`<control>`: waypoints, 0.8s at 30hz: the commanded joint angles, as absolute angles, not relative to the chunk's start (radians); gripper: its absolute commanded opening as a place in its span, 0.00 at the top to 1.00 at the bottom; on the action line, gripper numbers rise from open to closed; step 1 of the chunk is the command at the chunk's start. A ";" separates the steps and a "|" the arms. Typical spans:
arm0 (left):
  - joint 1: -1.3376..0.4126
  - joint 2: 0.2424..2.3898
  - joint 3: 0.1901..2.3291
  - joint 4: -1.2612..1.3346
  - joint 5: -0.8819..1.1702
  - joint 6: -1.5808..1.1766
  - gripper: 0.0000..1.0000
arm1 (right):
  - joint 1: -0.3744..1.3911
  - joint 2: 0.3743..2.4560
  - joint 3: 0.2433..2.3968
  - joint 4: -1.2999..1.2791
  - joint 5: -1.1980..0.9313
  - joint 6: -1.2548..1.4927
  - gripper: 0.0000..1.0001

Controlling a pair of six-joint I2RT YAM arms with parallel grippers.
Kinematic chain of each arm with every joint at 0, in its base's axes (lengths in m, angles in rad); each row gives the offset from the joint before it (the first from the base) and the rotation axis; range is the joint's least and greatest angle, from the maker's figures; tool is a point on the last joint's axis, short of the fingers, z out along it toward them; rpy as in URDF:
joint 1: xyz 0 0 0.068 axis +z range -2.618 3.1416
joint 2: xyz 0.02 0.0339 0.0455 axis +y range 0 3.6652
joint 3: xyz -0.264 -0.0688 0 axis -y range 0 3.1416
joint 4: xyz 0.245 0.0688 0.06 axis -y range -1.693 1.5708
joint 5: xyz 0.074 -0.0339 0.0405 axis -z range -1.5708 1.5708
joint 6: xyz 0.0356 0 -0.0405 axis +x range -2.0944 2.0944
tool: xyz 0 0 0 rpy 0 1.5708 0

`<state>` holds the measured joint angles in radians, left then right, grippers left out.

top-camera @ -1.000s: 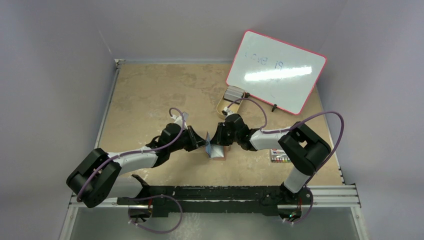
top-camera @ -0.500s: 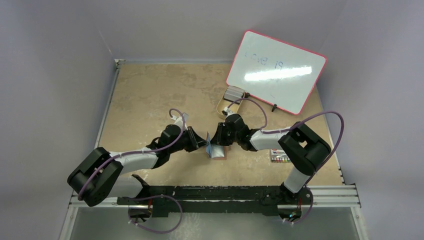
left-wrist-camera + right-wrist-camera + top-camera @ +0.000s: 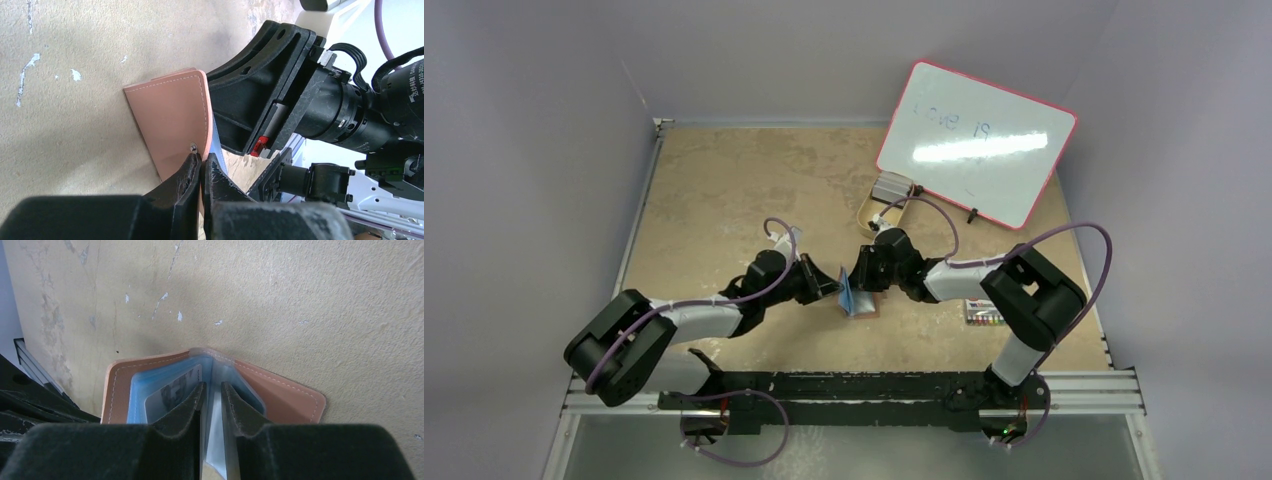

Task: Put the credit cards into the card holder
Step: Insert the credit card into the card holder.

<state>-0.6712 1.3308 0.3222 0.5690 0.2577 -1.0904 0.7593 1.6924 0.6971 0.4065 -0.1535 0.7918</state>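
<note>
The card holder, reddish-brown leather with clear blue sleeves, stands half open on the table between both grippers. My left gripper is shut on the edge of its left cover, just below the snap stud. In the right wrist view the card holder opens toward me, and one printed credit card sits in its left sleeve. My right gripper is slightly open around a pale blue-white credit card that stands on edge. That card's far end reaches into the fold among the sleeves.
A pink-framed whiteboard leans at the back right. In front of it a tan oval tray holds a grey box. A pack of coloured markers lies in the bend of the right arm. The table's front rail runs below the arms.
My left gripper's jaws have closed onto the holder's left cover. The holder now stands more folded and upright. The right gripper has stayed put.
</note>
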 commanded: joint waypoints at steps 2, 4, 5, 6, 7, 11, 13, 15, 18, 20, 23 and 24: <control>-0.685 1.324 0.351 0.543 0.238 -1.078 1.00 | 0.770 1.635 0.702 0.299 -0.144 0.772 0.76; -0.686 1.300 0.366 0.485 0.215 -1.063 1.00 | 0.770 1.589 0.719 0.229 -0.133 0.777 0.71; -0.687 1.285 0.377 0.453 0.202 -1.051 1.00 | 0.770 1.559 0.729 0.199 -0.112 0.776 0.69; -0.690 1.271 0.389 0.416 0.186 -1.038 1.00 | 0.770 1.531 0.740 0.169 -0.098 0.770 0.67; -0.692 1.256 0.401 0.382 0.172 -1.026 1.00 | 0.769 1.504 0.751 0.144 -0.088 0.765 0.65; -0.696 1.241 0.443 0.304 0.141 -0.996 1.00 | 0.771 1.434 0.801 0.093 -0.044 0.740 0.60; -0.699 1.246 0.451 0.301 0.140 -0.994 1.00 | 0.773 1.417 0.812 0.092 -0.069 0.748 0.58; -0.705 1.250 0.455 0.300 0.129 -0.997 1.00 | 0.779 1.401 0.811 0.094 -0.063 0.760 0.56; -0.710 1.256 0.467 0.291 0.127 -1.004 1.00 | 0.785 1.397 0.805 0.091 -0.057 0.770 0.53; -0.715 1.254 0.482 0.267 0.116 -1.002 1.00 | 0.792 1.397 0.805 0.095 -0.063 0.775 0.51; -0.723 1.246 0.499 0.236 0.094 -1.000 1.00 | 0.812 1.407 0.806 0.104 -0.063 0.785 0.48; -0.725 1.246 0.506 0.227 0.086 -0.999 1.00 | 0.817 1.415 0.810 0.101 -0.061 0.787 0.47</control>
